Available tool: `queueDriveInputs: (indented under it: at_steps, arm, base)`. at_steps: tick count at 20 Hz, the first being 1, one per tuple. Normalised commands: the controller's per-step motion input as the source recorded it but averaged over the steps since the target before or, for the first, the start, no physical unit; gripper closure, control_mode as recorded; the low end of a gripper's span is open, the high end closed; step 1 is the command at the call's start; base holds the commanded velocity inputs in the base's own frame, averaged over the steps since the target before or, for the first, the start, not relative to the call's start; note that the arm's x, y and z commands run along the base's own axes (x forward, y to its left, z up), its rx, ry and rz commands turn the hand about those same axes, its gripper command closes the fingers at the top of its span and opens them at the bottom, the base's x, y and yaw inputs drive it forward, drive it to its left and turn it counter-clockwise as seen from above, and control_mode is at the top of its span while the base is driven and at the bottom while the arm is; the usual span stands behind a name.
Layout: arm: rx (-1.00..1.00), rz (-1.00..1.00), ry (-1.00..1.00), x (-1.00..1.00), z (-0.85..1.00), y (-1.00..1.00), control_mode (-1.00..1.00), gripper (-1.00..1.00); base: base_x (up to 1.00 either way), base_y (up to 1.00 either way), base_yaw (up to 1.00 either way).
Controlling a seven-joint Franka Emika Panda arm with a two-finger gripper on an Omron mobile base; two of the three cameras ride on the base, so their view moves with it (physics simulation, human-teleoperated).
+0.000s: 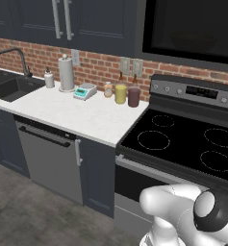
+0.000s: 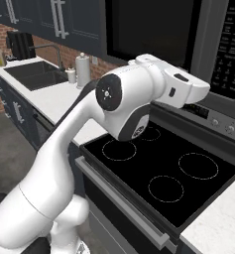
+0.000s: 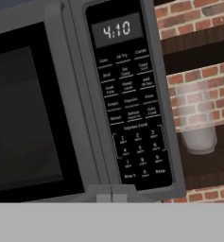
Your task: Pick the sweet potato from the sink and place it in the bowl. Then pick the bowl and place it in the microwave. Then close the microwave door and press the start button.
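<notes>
The black microwave (image 3: 75,94) hangs above the stove, and its door (image 3: 23,118) with the dark glass window is closed. Right of the door is the control panel (image 3: 130,99), whose display reads 4:10. The start button (image 3: 130,176) sits in the keypad's bottom row. My gripper (image 3: 111,194) is shut with nothing in it, its tips close before the panel's lower edge, just below and left of the start button. The black sink (image 1: 9,86) lies far left on the counter. Both the sweet potato and the bowl are hidden.
The black stove top (image 1: 183,139) lies under the microwave, with white counter (image 1: 82,115) to its left. On the counter stand a paper towel roll (image 1: 66,72), a small scale (image 1: 84,91) and bottles (image 1: 120,92). A clear glass (image 3: 194,118) stands on a shelf right of the microwave.
</notes>
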Motion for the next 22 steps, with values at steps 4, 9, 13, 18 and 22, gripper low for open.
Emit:
queueDriveInputs:
  at_steps: [4, 9, 13, 18, 22]
  arm:
    - [0.0, 0.0, 0.0, 0.04, -0.1, -0.25, -1.0, 1.0]
    - [0.0, 0.0, 0.0, 0.0, -0.18, -0.16, -1.0, 1.0]
    - [0.0, 0.0, 0.0, 0.03, -0.14, -0.18, -1.0, 1.0]
    - [0.0, 0.0, 0.0, 0.05, -0.13, -0.03, -1.0, 1.0]
    - [0.0, 0.0, 0.0, 0.11, -0.13, 0.0, -1.0, 1.0]
  base:
    - [0.0, 0.0, 0.0]
    - [0.0, 0.0, 0.0]
    - [0.0, 0.0, 0.0]
    - [0.0, 0.0, 0.0]
    - [0.0, 0.0, 0.0]
